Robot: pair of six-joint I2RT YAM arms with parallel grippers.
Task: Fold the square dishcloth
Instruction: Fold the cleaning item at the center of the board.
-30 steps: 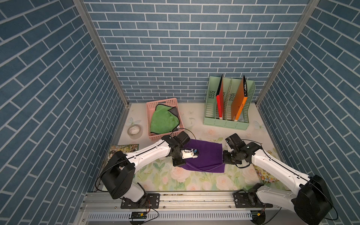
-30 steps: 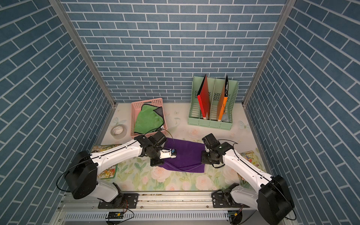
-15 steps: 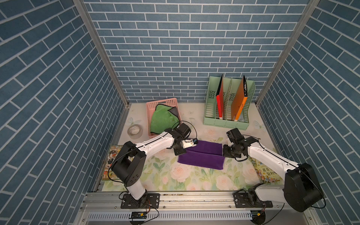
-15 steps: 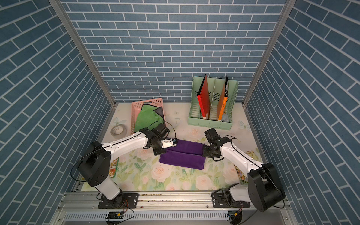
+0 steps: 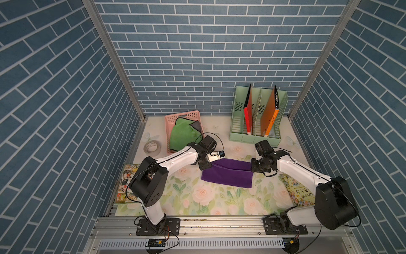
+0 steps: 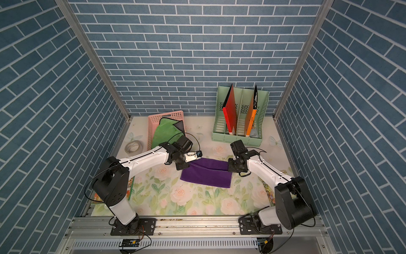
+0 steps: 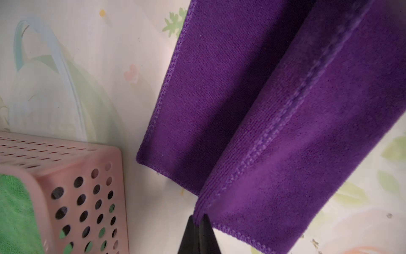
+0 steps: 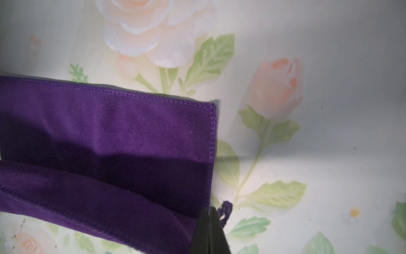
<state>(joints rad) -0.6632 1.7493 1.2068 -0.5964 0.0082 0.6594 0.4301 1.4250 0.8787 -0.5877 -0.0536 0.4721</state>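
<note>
A purple square microfibre dishcloth [image 5: 227,176] [image 6: 206,176] is seen in both top views at the middle of a floral-printed table mat [image 5: 197,198], between the two arms. It is doubled over. A far strip is spread flat on the mat, and the near part is being folded over it, with a stitched hem running along the overlap.

The left corner of the edge being folded over is pinched by the left gripper [image 7: 198,221], whose black jaws are pressed together on the hem. The right corner of that edge is clamped by the right gripper [image 8: 209,216], its jaws likewise closed on the fabric, with a small tuft of cloth showing past them. The held corners are lifted clear of the mat.

A pink perforated plastic basket [image 5: 186,115] is set at the far left, just beyond the left gripper, and a green cloth [image 5: 182,136] is bundled inside it. A roll of clear tape [image 5: 152,147] is lying left of the basket. At the far right a mint-green slotted file rack [image 5: 237,123] is placed, with a red folder [image 5: 247,118] and an orange folder [image 5: 270,114] stood upright in separate slots. An illustrated book [image 5: 124,182] is laid at the left edge of the mat and another picture book [image 5: 302,193] at the right edge.
</note>
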